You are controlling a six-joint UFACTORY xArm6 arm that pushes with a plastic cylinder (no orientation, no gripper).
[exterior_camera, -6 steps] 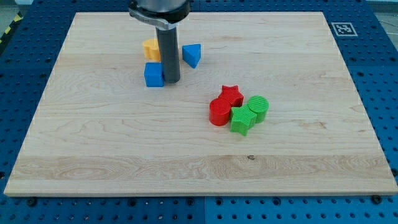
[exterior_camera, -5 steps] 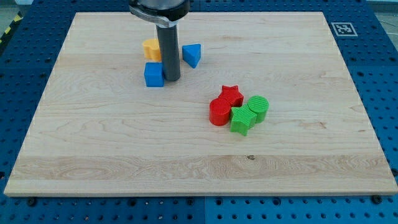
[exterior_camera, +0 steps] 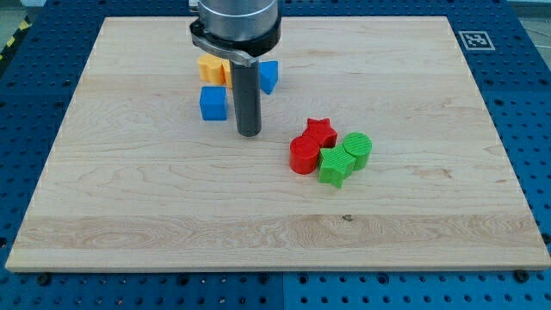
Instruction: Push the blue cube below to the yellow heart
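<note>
The blue cube [exterior_camera: 213, 102] sits on the wooden board [exterior_camera: 155, 198], just below the yellow heart [exterior_camera: 210, 68], with a small gap between them. The heart is partly hidden by my arm's body. My tip [exterior_camera: 249, 133] rests on the board to the right of the blue cube and a little lower, apart from it.
A second blue block [exterior_camera: 269, 74] lies right of the yellow heart, half hidden behind the rod. A cluster right of centre holds a red star [exterior_camera: 320, 130], a red cylinder [exterior_camera: 303, 156], a green star [exterior_camera: 333, 167] and a green cylinder [exterior_camera: 357, 149].
My tip has moved right and down, away from the blue cube's right side. The blue cube has stayed in place.
</note>
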